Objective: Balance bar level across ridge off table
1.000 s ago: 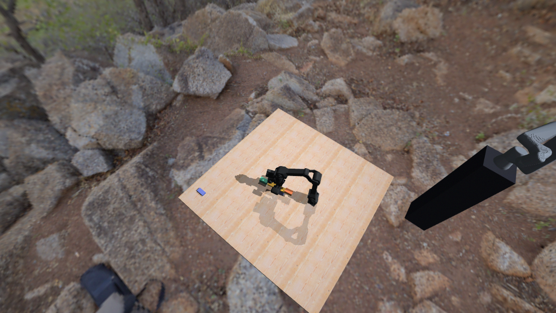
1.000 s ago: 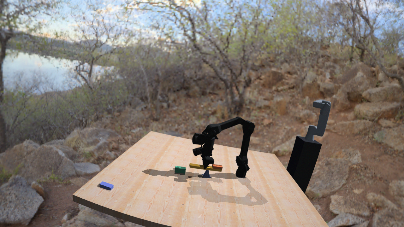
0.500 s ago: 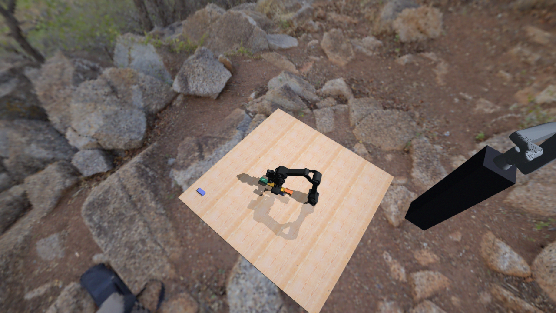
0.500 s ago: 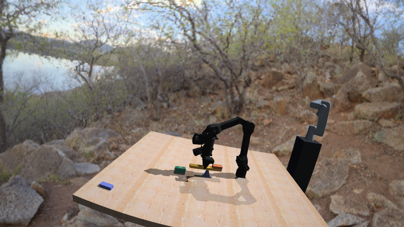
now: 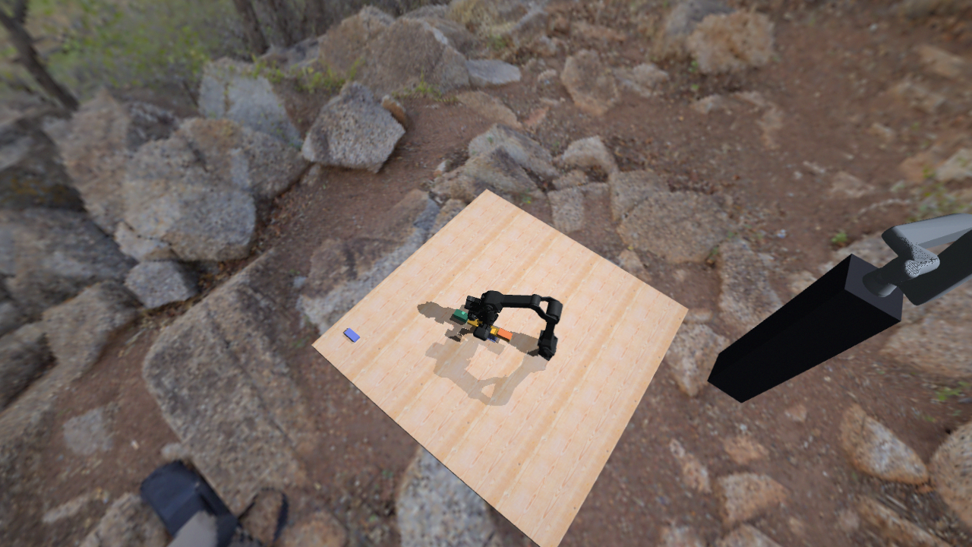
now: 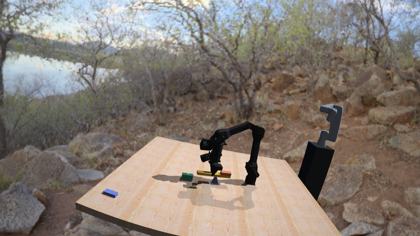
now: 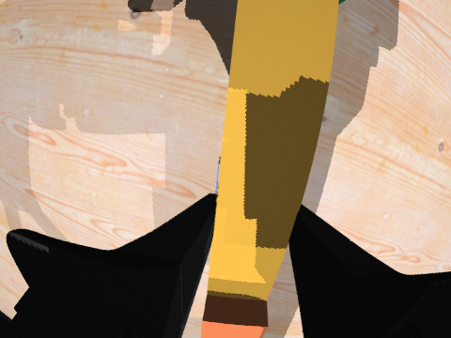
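Note:
The yellow bar (image 5: 473, 323) (image 6: 202, 172) (image 7: 282, 47) carries an orange block (image 5: 504, 334) (image 6: 225, 172) (image 7: 230, 330) on its end nearer the arm's base. My gripper (image 6: 214, 173) (image 7: 255, 208) is shut on the bar near its middle and holds it above the table, looking about level. The dark blue ridge (image 6: 215, 181) stands on the table directly under the gripped part of the bar; only a thin sliver shows in the wrist view. Its top is very close to the bar's underside, and I cannot tell whether they touch.
A green block (image 5: 459, 315) (image 6: 187, 176) stands on the table beyond the bar's free end. A blue block (image 5: 351, 334) (image 6: 110, 192) lies near the table's (image 5: 544, 435) (image 6: 152, 205) left corner. A grey arm on a black pedestal (image 5: 809, 333) (image 6: 315, 167) stands off the table to the right.

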Motion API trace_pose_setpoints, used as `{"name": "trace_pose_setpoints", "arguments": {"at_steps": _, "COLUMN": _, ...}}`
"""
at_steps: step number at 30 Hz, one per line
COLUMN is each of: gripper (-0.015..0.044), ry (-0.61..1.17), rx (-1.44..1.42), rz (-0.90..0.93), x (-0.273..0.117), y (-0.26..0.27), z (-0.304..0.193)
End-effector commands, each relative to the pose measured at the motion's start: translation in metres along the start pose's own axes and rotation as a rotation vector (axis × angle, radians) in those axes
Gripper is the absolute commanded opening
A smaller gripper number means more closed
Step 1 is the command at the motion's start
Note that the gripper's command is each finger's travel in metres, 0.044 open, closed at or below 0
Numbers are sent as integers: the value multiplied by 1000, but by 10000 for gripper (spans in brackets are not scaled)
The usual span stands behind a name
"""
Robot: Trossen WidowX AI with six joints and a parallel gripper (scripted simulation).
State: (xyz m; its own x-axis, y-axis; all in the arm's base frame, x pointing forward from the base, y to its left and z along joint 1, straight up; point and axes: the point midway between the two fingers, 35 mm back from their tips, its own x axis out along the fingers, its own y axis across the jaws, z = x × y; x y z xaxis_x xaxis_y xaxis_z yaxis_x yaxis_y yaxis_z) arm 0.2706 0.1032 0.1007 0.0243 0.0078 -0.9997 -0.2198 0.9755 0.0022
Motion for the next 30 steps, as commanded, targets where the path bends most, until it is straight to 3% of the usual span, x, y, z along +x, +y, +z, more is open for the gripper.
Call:
{"name": "trace_pose_setpoints", "arguments": {"at_steps": 1, "gripper": 0, "ry": 2, "rx": 3, "rz": 1, "x": 3, "y": 0, "z": 0}}
{"name": "trace_pose_setpoints", "arguments": {"at_steps": 30, "gripper": 0, "ry": 1, "rx": 0, "rz": 0, "x": 0, "y": 0, "z": 1}}
